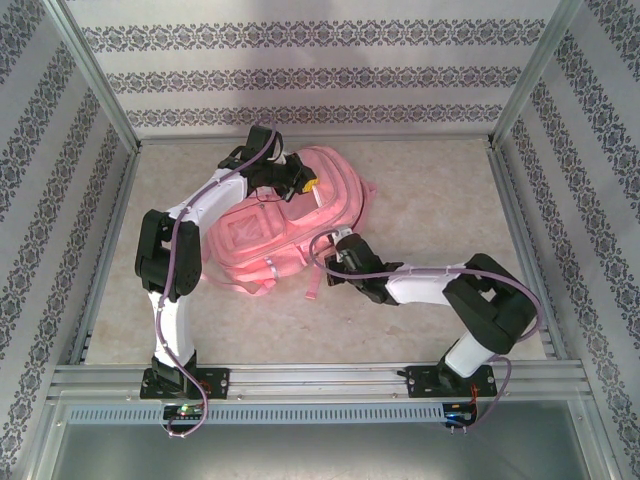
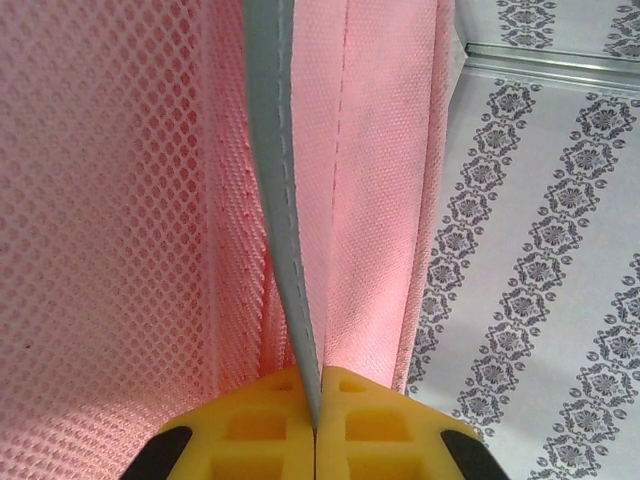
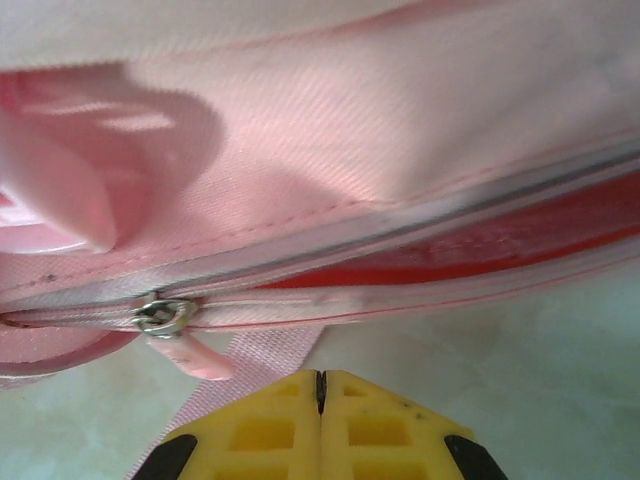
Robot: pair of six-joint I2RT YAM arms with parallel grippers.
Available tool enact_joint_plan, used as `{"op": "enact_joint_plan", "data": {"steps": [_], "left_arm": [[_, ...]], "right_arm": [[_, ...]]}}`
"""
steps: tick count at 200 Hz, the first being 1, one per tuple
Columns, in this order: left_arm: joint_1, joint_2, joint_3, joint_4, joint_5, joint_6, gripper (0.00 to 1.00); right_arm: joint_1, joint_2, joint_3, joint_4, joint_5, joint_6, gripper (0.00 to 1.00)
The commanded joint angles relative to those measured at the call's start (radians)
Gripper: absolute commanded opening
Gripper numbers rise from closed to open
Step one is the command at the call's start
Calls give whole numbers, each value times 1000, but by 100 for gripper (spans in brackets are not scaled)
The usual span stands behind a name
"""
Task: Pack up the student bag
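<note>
Bag [image 1: 300, 215] has its edge clamped in the left claw [image 2: 318, 400]. The right claw [image 3: 320, 385], pressed together, sits just below its zipper [image 3: 330, 250].

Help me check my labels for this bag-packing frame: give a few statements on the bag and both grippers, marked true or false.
1. The left gripper is shut on a grey trim of the student bag. True.
2. The student bag stands upright against the back wall. False: it lies flat on the table, near its middle.
3. The right gripper is wide open. False: its fingers are pressed together.
4. The zipper slider sits off to one side of the right gripper's fingertips, not between them. True.
</note>
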Motion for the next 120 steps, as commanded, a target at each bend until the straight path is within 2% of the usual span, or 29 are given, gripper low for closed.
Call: {"op": "enact_joint_plan", "data": {"steps": [1,18,34,45,64,120], "left_arm": [[25,-1,36,-102,-16,55,11],[26,-9,37,-118,-21,68,14],[26,-11,31,-116,-20,69,11],[26,-13,26,-107,-17,63,7],[26,-14,24,-97,-16,53,4],[25,-4,40,-96,-11,43,2]], "right_arm": [[-19,-38,7,-64,-36,-52,0],[-30,-55,-2,-69,-65,-60,0],[-32,-57,-10,-50,-137,-74,0],[-16,-52,-10,-46,-144,-88,17],[36,-52,-32,8,-108,-113,30],[115,17,-15,43,53,-40,45]]}}
